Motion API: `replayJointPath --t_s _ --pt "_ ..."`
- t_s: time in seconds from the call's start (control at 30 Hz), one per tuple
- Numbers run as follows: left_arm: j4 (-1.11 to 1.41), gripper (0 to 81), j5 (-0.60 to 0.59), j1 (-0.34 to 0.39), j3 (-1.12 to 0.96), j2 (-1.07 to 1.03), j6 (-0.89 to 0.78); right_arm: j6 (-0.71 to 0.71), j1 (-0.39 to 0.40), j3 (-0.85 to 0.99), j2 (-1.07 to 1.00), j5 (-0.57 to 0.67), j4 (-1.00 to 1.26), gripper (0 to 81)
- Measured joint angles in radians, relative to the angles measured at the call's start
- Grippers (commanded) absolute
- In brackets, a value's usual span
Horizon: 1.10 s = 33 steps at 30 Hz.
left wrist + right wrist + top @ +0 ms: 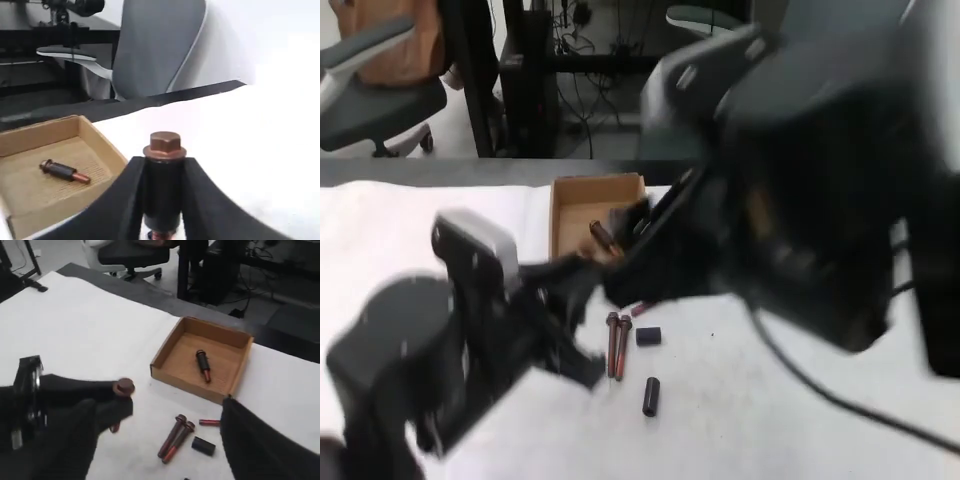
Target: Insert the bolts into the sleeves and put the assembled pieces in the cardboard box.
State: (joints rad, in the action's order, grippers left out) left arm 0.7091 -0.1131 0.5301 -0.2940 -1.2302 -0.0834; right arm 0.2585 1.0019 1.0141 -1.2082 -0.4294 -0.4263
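My left gripper is shut on a black sleeve with a copper bolt standing through it, held above the white cloth near the cardboard box. One assembled piece lies in that box. On the cloth lie two loose bolts, two empty sleeves and a small reddish bolt. My right gripper hangs open over the box's near edge; two dark fingers show in its wrist view.
White cloth covers the bench, with free room to the right of the loose parts. A dark bench edge, office chairs and desks with cables stand behind. A cable trails across the cloth.
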Motion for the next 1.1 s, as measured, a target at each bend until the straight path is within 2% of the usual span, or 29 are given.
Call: replayJointPath --t_s 0.13,0.3,0.47,0.67,0.7,0.77,0.8,0.87,0.9,0.97,1.0,1.07,1.1 --pt "-0.247 1.8 -0.023 -0.098 -0.167 -0.022 0.097 0.076 -0.047 0.009 -0.037 0.026 -0.128 63.0" --pt "-0.488 1.8 -0.07 -0.179 -0.419 -0.162 0.159 0.175 -0.149 0.009 -0.211 0.189 -0.193 63.0" --pt "-0.623 1.8 -0.088 -0.212 -0.641 -0.348 0.182 0.198 -0.217 0.009 -0.367 0.255 -0.194 63.0" --pt "-0.67 0.3 -0.09 -0.216 -0.794 -0.563 0.193 0.227 -0.25 0.009 -0.501 0.302 -0.095 63.0" --pt "-0.675 2.5 -0.092 -0.216 -0.812 -0.597 0.194 0.235 -0.251 0.01 -0.52 0.312 -0.077 62.4" --pt "-0.676 17.2 -0.1 -0.216 -0.836 -0.65 0.195 0.252 -0.253 0.018 -0.567 0.325 -0.052 59.8" --pt "-0.674 29.4 -0.112 -0.216 -0.844 -0.675 0.195 0.258 -0.252 0.021 -0.584 0.327 -0.045 57.4" --pt "-0.661 59.8 -0.134 -0.216 -0.857 -0.71 0.195 0.266 -0.252 0.031 -0.618 0.338 -0.034 52.4" --pt "-0.648 70.0 -0.141 -0.216 -0.862 -0.722 0.193 0.266 -0.252 0.036 -0.628 0.336 -0.032 49.6" --pt "-0.614 70.0 -0.136 -0.216 -0.869 -0.73 0.187 0.266 -0.252 0.042 -0.634 0.34 -0.024 42.4" --pt "-0.597 70.0 -0.118 -0.216 -0.871 -0.727 0.179 0.266 -0.254 0.044 -0.638 0.339 -0.022 35.6" --pt "-0.578 70.0 -0.079 -0.216 -0.877 -0.715 0.166 0.266 -0.254 0.045 -0.639 0.339 -0.019 16.0" --pt "-0.579 70.0 -0.063 -0.219 -0.877 -0.702 0.162 0.266 -0.254 0.045 -0.639 0.339 -0.016 1.1"
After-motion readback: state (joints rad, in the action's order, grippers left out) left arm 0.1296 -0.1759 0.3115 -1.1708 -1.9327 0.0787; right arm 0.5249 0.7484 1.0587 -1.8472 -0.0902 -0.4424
